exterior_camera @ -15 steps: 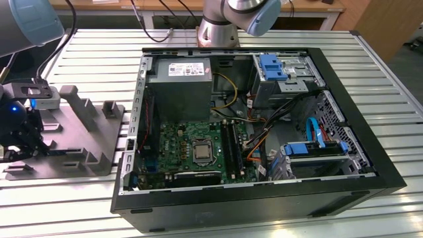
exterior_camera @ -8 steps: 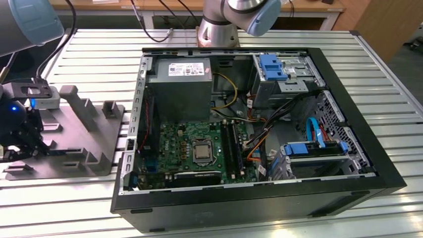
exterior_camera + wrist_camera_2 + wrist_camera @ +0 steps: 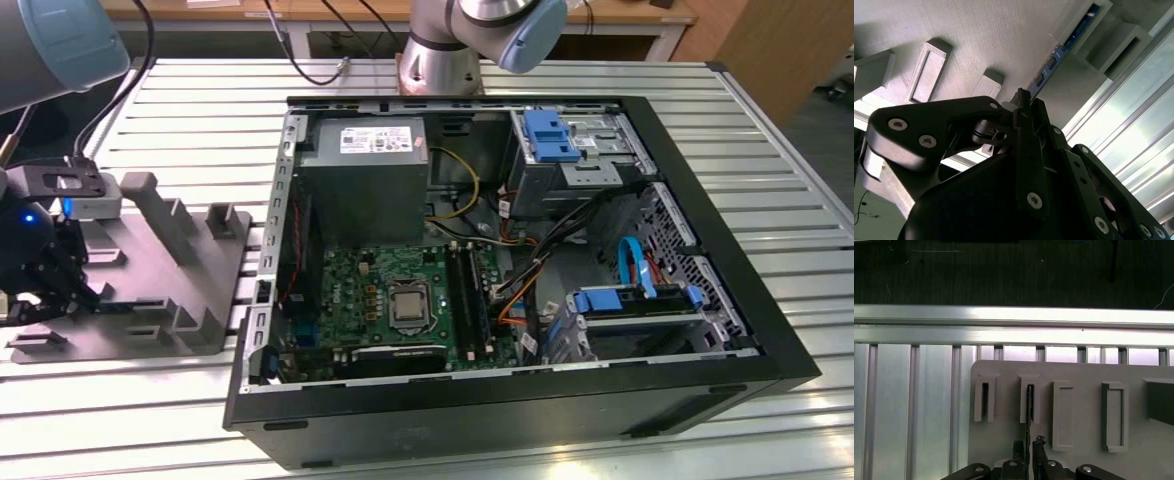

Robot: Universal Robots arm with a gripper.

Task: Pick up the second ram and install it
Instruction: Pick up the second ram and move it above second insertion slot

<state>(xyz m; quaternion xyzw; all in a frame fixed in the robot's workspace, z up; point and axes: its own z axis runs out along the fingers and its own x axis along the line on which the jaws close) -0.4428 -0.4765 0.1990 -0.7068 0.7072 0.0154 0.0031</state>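
Second ram (image 3: 1054, 57): thin dark stick with small chips, standing on edge in a slot of the grey fixture (image 3: 1079, 372). In the first wrist view the ram (image 3: 1029, 402) shows edge-on.

My gripper (image 3: 1029, 444): clamped on the stick's near end, with one of my fingers (image 3: 1018, 446) on each side.

Fixture (image 3: 160, 300): lies on the slatted metal table (image 3: 187, 100) at the exterior view's left, just beside the open computer case (image 3: 534, 420).

No writing can be read anywhere: the white label (image 3: 378, 139) on the grey power-supply box (image 3: 360, 195) in the exterior view carries print too fine to make out, and the second ram (image 3: 1054, 59) in the second wrist view shows chips but no legible marking.
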